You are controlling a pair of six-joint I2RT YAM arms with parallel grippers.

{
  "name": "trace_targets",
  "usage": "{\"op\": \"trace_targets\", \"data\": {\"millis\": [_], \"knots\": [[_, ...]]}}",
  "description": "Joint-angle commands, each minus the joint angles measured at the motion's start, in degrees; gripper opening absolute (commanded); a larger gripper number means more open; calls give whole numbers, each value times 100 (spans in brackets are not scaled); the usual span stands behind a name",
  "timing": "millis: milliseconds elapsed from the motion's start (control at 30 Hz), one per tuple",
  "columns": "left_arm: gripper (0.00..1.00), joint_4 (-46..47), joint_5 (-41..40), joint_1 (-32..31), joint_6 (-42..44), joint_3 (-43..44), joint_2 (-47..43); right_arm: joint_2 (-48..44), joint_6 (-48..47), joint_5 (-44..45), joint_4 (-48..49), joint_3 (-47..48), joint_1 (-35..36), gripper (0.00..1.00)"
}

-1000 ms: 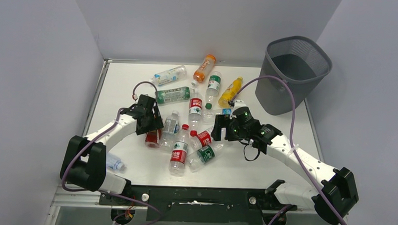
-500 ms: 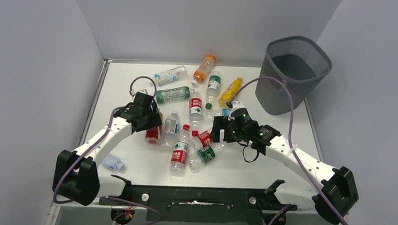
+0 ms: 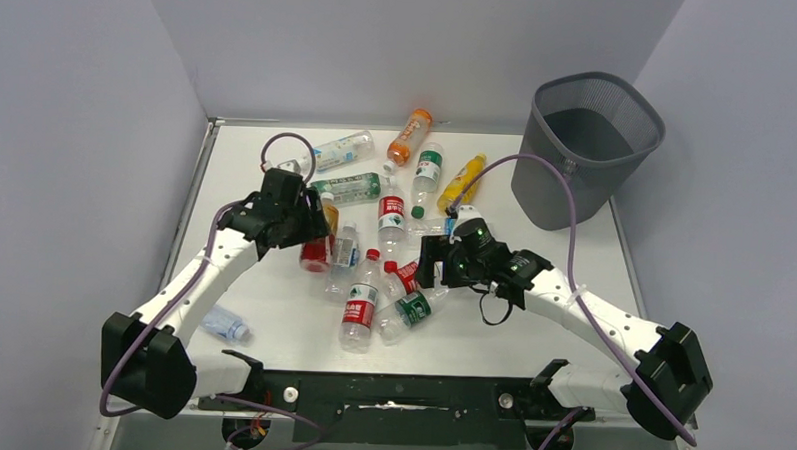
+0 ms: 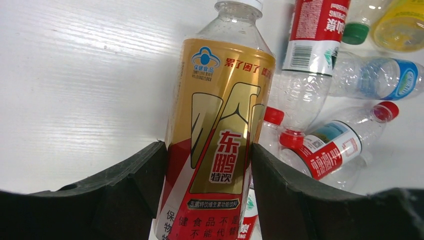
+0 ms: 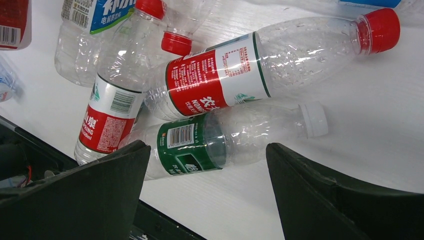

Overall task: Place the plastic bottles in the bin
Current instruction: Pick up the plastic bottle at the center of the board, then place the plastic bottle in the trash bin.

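My left gripper (image 4: 207, 150) is shut on a gold-and-red labelled bottle (image 4: 220, 125) and holds it off the table; in the top view it (image 3: 319, 238) hangs under the gripper (image 3: 309, 232) at the left of the bottle pile. My right gripper (image 5: 207, 150) is open, its jaws wide apart over a clear green-labelled bottle (image 5: 190, 145) lying beside a red-labelled one (image 5: 215, 82); in the top view the gripper (image 3: 428, 268) is right of the pile. The dark mesh bin (image 3: 590, 142) stands at the far right, apart from both grippers.
Several bottles lie across the table's middle and back: an orange one (image 3: 410, 135), a yellow one (image 3: 462, 182), a green-labelled one (image 3: 348, 190), a blue-labelled one (image 3: 335, 151), a red-labelled one (image 3: 358, 306). A crushed bottle (image 3: 226, 324) lies near the left arm.
My left gripper has moved away from the near edge and up with the gold-and-red bottle in it. My right gripper has barely moved, still open.
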Motion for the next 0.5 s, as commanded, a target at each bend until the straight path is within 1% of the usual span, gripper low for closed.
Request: {"op": "trace_targets", "data": {"millis": [0,133,467], "knots": [[58,203,456,-96,-84,331,-224,23,52,137,267,237,56,90],[57,295,465,-325,-118,370,-134,69,72,85,271,321,67,90],[57,595,356,-1089,-144,493,77,87,209,-446,495,656,-2,91]]}}
